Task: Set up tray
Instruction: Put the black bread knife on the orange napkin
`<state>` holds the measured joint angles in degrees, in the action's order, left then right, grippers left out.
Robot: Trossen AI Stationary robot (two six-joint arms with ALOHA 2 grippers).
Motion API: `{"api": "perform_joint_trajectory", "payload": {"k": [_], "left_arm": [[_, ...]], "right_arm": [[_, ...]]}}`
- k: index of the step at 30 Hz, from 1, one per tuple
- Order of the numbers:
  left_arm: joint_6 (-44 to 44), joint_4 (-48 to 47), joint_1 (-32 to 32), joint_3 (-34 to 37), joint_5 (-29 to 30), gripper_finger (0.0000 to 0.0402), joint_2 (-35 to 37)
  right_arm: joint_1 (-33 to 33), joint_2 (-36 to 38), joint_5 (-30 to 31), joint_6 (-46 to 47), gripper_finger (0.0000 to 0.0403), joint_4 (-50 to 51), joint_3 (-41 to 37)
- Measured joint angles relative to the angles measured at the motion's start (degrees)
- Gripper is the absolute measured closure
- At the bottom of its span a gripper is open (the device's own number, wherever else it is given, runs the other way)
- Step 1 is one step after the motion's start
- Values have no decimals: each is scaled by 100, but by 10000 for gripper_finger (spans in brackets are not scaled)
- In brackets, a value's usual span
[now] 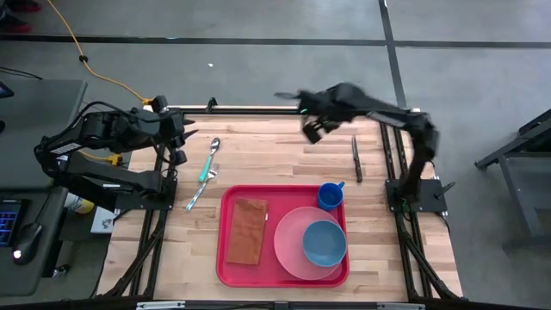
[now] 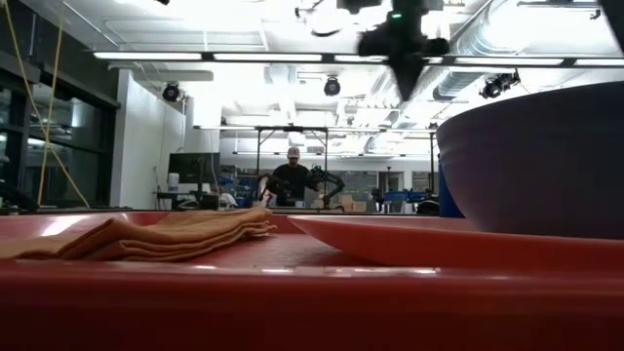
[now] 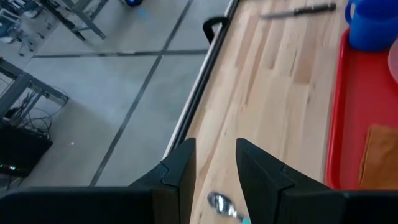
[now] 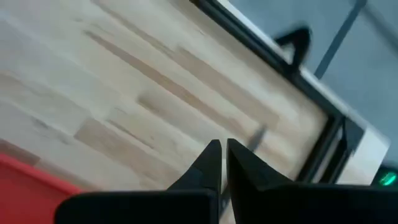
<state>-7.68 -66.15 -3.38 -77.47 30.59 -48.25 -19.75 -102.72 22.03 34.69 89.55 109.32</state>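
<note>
Red plastic, low-rimmed and rectangular, the tray (image 1: 284,275) lies at the near middle of the wooden table (image 1: 258,146); on it a folded orange-brown napkin (image 1: 246,231) sits to the left, a pink plate (image 1: 288,245) to the right carries a blue bowl (image 1: 325,243), and a blue cup (image 1: 331,195) stands at the far right corner. Off the tray remain a spoon (image 1: 212,158) and a fork (image 1: 199,195) to the far left, and a knife (image 1: 356,158) to the far right. The right gripper (image 1: 312,129) hangs above the far middle of the table with its fingers pressed together on nothing; the left gripper (image 1: 179,145) waits at the left edge, partly spread and empty, high above the table. The cutlery looks to be the step in hand; the right gripper would need to spread its fingers first, come down square across the knife's handle, and pinch low against the wood so the thin piece does not skate away; then lay it flat on bare tray, clear of the cup.
</note>
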Motion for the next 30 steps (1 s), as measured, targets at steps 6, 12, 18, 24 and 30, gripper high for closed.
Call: {"api": "perform_joint_trajectory", "payload": {"k": [6, 12, 18, 24, 30], "left_arm": [[2, -445, 1, 0, 161, 256, 54], [-294, -474, 0, 0, 188, 257, 362], [-451, -476, 2, 0, 190, 256, 670], [-567, -478, 2, 0, 175, 256, 840], [-604, -610, 1, 0, 38, 256, 841]], "right_arm": [[-767, 1828, -340, 1086, 399, -546, -2491], [-984, 3702, -1374, 2204, 402, -2874, -5198], [-798, 4208, -1970, 3158, 402, -3351, -6503], [-605, 3980, -2200, 3279, 403, -3416, -6789], [-698, 3677, -2030, 2931, 402, -3430, -6779]]}}
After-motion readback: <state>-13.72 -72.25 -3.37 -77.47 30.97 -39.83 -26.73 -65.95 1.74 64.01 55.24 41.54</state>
